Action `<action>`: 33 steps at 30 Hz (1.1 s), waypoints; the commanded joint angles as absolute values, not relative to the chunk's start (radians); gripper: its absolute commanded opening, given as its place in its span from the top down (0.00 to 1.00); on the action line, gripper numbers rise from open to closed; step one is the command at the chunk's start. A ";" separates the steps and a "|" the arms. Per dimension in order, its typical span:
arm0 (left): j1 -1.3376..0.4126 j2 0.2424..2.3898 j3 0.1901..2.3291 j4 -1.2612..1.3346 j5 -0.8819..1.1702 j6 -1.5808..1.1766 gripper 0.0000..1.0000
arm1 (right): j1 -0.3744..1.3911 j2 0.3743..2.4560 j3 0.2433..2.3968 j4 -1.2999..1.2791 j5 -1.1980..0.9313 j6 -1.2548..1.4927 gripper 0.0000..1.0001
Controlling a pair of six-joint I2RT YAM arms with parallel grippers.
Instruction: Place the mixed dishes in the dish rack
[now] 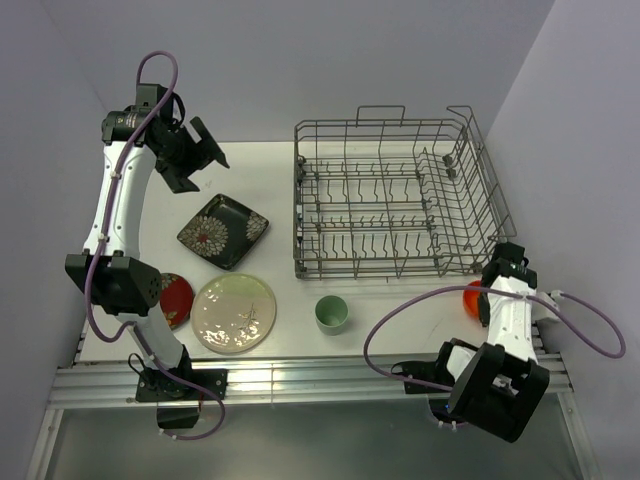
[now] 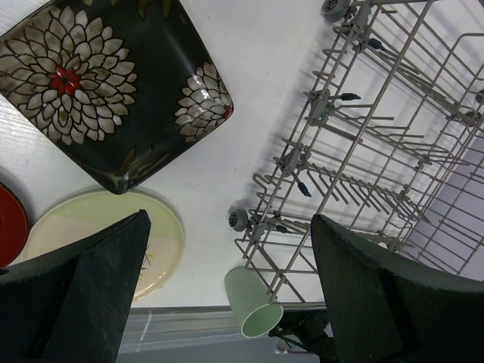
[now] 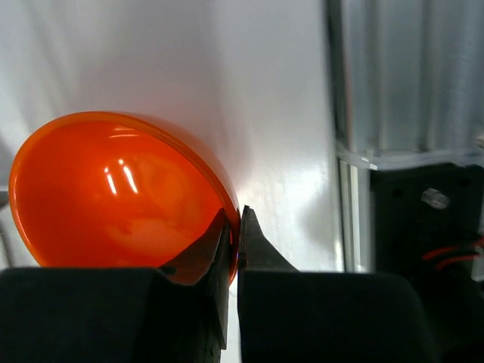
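Your right gripper (image 3: 236,223) pinches the bowl (image 3: 113,197) by its rim; your left gripper (image 2: 231,223) hangs wide open by the black plate (image 2: 106,83).

Top camera overlooks all; left wrist, high, shares the dish rack (image 1: 390,205) (image 2: 363,144); right wrist probably near tabletop (image 3: 287,113).

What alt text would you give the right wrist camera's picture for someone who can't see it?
Two black jaws pinch the rim of a small orange bowl, one inside it and one outside. The glossy bowl fills the left of the picture, with a white table behind it and a grey rail along the right.
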State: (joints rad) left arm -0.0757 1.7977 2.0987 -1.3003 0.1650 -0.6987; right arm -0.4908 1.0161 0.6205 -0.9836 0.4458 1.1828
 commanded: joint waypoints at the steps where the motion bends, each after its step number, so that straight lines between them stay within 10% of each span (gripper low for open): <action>1: -0.072 1.767 2.137 -1.312 0.195 -0.680 0.07 | -0.495 0.968 0.656 -1.135 0.489 1.215 1.00; 33: -0.189 1.569 1.907 -1.305 0.236 -0.804 0.14 | -0.417 0.641 0.962 -1.447 0.000 0.579 1.00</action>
